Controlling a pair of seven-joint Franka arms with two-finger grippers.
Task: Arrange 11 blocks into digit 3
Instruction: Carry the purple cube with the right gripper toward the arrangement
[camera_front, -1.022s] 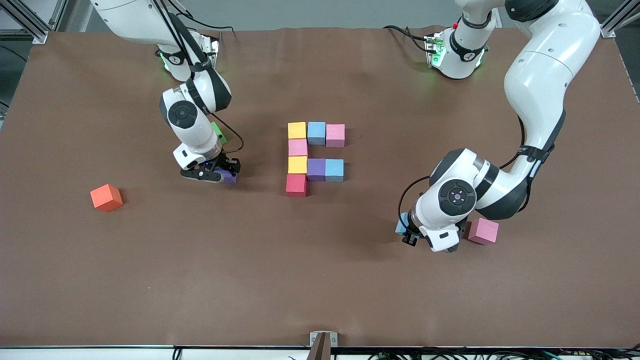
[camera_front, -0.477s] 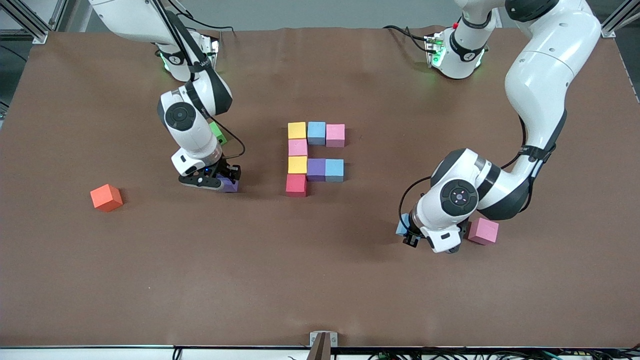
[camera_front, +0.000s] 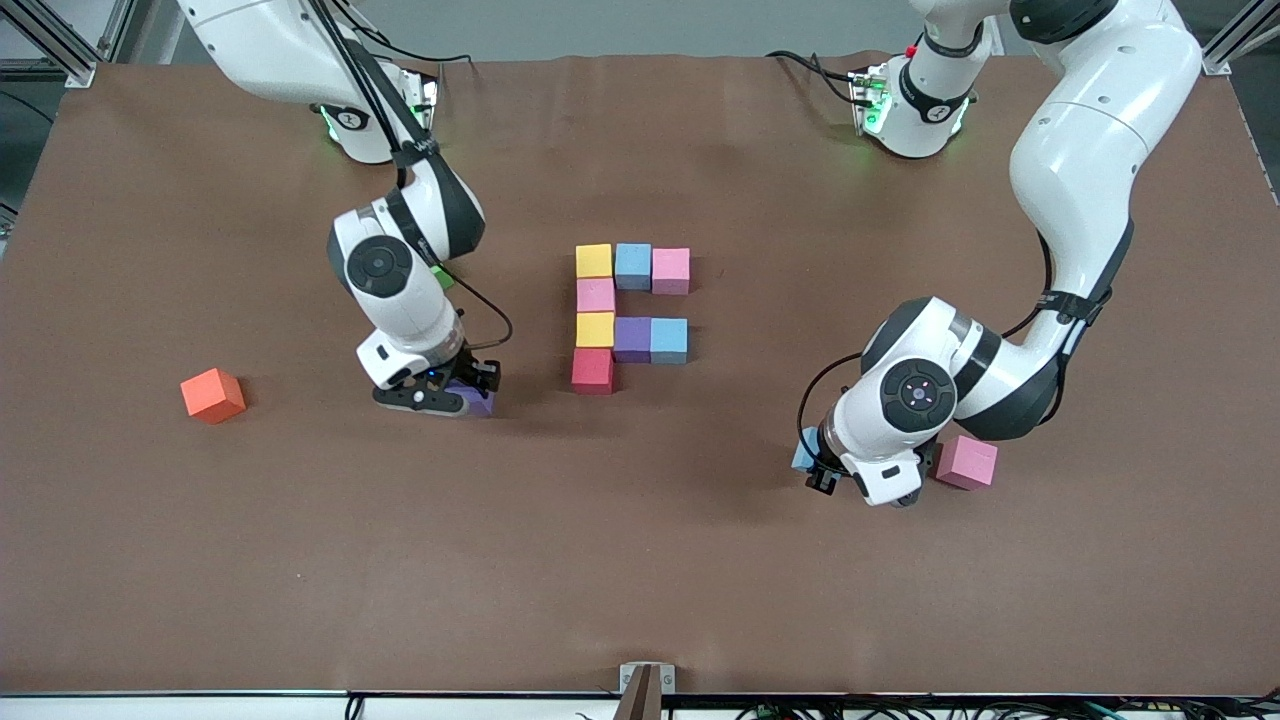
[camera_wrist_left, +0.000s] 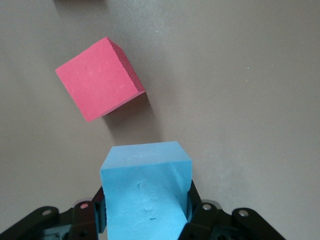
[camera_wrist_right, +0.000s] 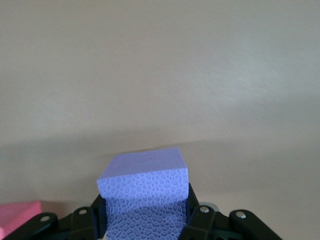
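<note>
Eight blocks form a partial digit 3 (camera_front: 622, 312) mid-table: a bar of yellow, light blue and pink, a pink joiner, a bar of yellow, purple and light blue, then a red cube (camera_front: 592, 370). My right gripper (camera_front: 447, 393) is shut on a purple block (camera_front: 480, 403), which also shows in the right wrist view (camera_wrist_right: 145, 192), over the table beside the red cube, toward the right arm's end. My left gripper (camera_front: 818, 468) is shut on a light blue block (camera_front: 802, 452), seen in the left wrist view (camera_wrist_left: 145, 187), beside a loose pink block (camera_front: 966, 461) that shows there too (camera_wrist_left: 97, 77).
An orange cube (camera_front: 212, 395) lies toward the right arm's end of the table. A green cube (camera_front: 441, 276) is mostly hidden under the right arm. The brown table mat (camera_front: 640, 560) is bare nearer the front camera.
My right gripper has carried the purple block toward the front camera and toward the figure. The left arm has barely moved.
</note>
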